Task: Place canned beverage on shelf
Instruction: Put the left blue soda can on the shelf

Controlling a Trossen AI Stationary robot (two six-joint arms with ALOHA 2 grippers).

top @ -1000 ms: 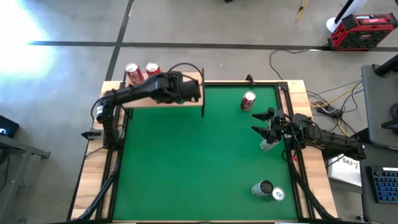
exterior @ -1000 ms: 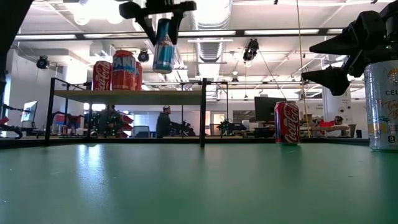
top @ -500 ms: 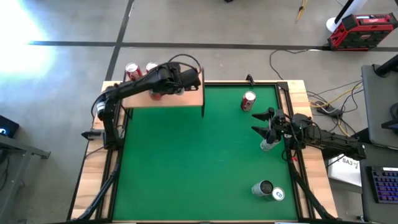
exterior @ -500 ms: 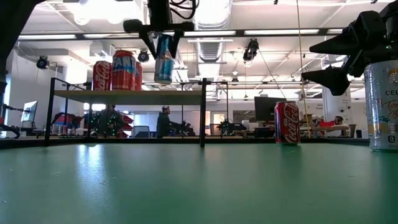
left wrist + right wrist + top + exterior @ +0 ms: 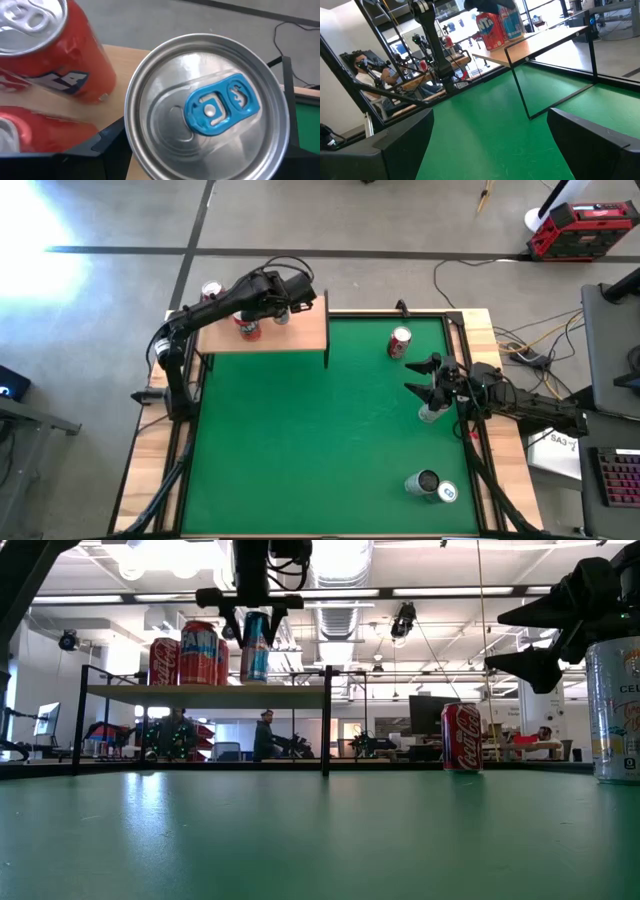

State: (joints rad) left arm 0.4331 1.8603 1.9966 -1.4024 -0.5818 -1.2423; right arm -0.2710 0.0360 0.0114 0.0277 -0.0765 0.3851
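Three red cans (image 5: 185, 653) stand on the light-wood shelf (image 5: 205, 691); beside them the left gripper (image 5: 254, 622) clamps a blue-and-silver can (image 5: 255, 646) upright, low over the board. By the green mat's (image 5: 320, 430) right edge, the right gripper's (image 5: 425, 378) fingers are spread wide.

Left gripper (image 5: 254, 628): fingers clamp a blue can (image 5: 255, 646) upright over the shelf (image 5: 205, 690).
Shelf: three red cans (image 5: 187, 653) beside it.
Worktop (image 5: 300, 830): red cola can (image 5: 461, 737) mid-far; silver can (image 5: 617, 710) at right edge.
Right gripper (image 5: 545, 632): fingers spread beside silver can.
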